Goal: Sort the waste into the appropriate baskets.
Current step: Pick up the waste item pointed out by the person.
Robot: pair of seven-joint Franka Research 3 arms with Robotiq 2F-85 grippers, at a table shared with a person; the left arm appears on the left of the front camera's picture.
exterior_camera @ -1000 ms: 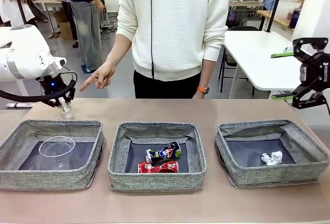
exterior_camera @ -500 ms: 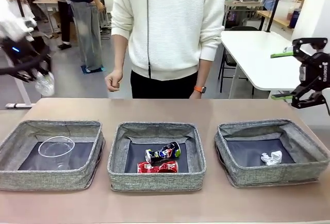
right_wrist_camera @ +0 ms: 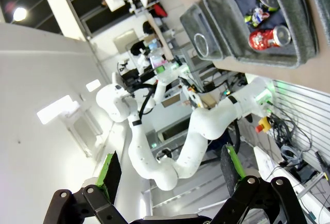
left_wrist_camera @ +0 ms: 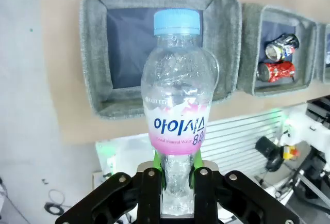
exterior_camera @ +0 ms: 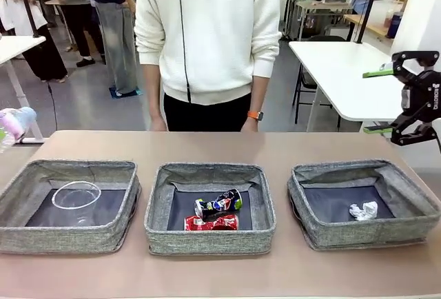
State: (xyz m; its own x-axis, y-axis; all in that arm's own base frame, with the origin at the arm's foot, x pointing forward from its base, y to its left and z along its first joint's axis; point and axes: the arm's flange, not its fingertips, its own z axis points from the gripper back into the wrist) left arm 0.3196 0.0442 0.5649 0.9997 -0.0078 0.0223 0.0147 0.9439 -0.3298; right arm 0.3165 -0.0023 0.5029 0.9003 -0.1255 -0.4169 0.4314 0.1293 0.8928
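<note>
left fingers [left_wrist_camera: 175, 170] clenched on clear plastic bottle [left_wrist_camera: 178, 95]; right fingers [right_wrist_camera: 170, 175] spread, empty

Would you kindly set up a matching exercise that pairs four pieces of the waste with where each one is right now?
Things:
1. plastic cup
2. red can
3. paper ball
4. bottle

Places:
A. right basket
B. held in the left end effector
C. left basket
D. middle basket

Pairs: 1-C, 2-D, 3-A, 4-B
</note>
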